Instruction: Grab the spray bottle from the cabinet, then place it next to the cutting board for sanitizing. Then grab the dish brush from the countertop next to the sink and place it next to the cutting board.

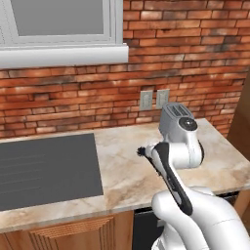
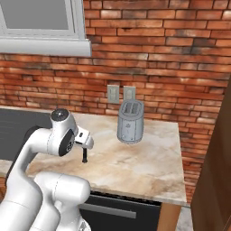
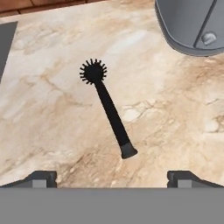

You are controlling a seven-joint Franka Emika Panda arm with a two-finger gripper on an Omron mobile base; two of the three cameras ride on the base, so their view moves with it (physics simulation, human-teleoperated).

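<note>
— Tool (image 3: 112, 177) first: how does it stand?

— Spread wide, with nothing between the tips. In the hand view the two dark finger tips (image 3: 41, 178) rise far apart at the bottom, looking straight down on the dish brush (image 3: 108, 107). In the right base view the tool (image 2: 84, 153) hangs well above the desk (image 2: 144, 167), over the brush.

— And the brush itself?

— All black. A thin straight handle that flares a little at its free end, and a small round head ringed with short stiff bristles. It lies flat on the desk, untouched, head pointing toward the back wall and handle end toward the front edge. From the left base view only its bristle head (image 1: 141, 152) peeps out from behind the white arm.

— What is the desk like?

— A beige-tan marbled stone slab with brown veining and a thick edge, smooth and slightly glossy.

— Anything close by?

— A toaster (image 2: 130, 121), rounded grey metal with two slots on top, stands toward the back of the desk, to the right of the brush and apart from it. Its curved base shows at the top right corner of the hand view. On the other side a flat dark grey surround (image 1: 46, 168) is set into the desk; its corner shows at the hand view's left edge. Behind everything runs a red brick wall (image 2: 171, 58) with two pale outlet plates (image 2: 121, 94) and a white-framed window (image 1: 58, 29).

— Does anything block the way down to the brush?

— No. Bare stone lies all round it.
</note>
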